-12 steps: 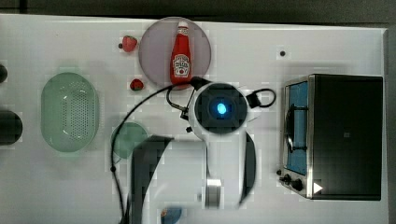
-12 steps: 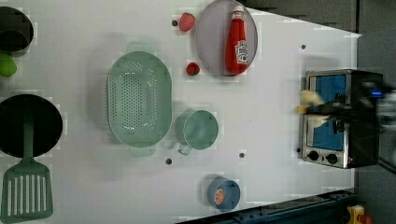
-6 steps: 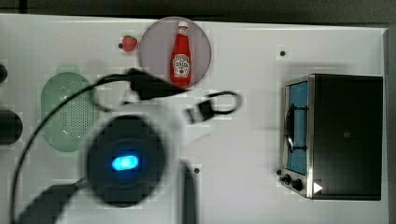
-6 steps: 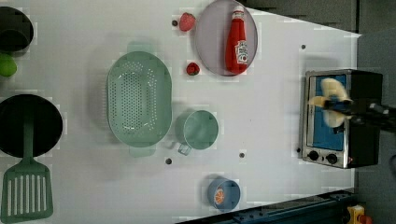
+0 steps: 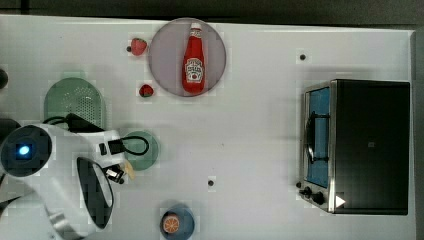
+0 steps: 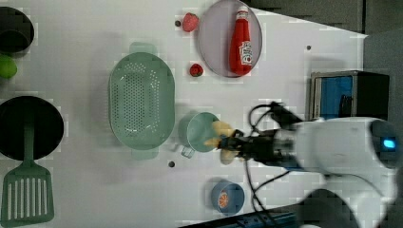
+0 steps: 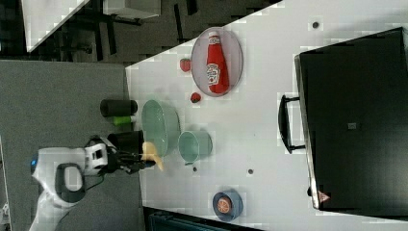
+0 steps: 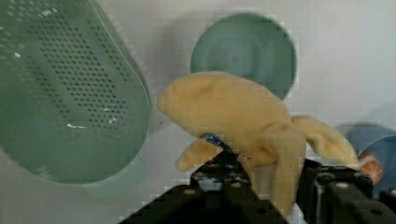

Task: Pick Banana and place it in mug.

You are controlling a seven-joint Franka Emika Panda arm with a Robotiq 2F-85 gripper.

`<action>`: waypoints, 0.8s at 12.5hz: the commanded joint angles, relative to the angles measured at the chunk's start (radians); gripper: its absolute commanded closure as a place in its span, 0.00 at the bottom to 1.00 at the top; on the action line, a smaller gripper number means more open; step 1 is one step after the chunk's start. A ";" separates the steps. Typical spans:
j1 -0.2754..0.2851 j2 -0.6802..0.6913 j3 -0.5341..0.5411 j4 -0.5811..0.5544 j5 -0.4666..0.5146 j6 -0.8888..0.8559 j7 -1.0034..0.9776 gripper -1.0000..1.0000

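The gripper (image 8: 261,186) is clamping the banana (image 8: 243,123) between its black fingers (image 8: 327,191), carrying it above the table (image 5: 260,135). In the left view, the banana (image 6: 222,140) is hanging at the right rim of the mug (image 6: 198,132), near the frame's centre. In the top view, the mug (image 5: 145,150) is sitting left of centre, just beside the colander (image 5: 75,102). The blue bowl (image 6: 227,197) is lying near the left view's bottom edge.

Banana (image 5: 129,170) (gripped) beside mug (image 5: 142,150)
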 commanded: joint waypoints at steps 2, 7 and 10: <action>-0.047 0.028 -0.032 -0.101 -0.046 0.228 0.121 0.68; -0.043 0.096 -0.031 -0.140 -0.054 0.360 0.121 0.13; -0.047 0.072 -0.045 -0.113 -0.053 0.377 0.121 0.00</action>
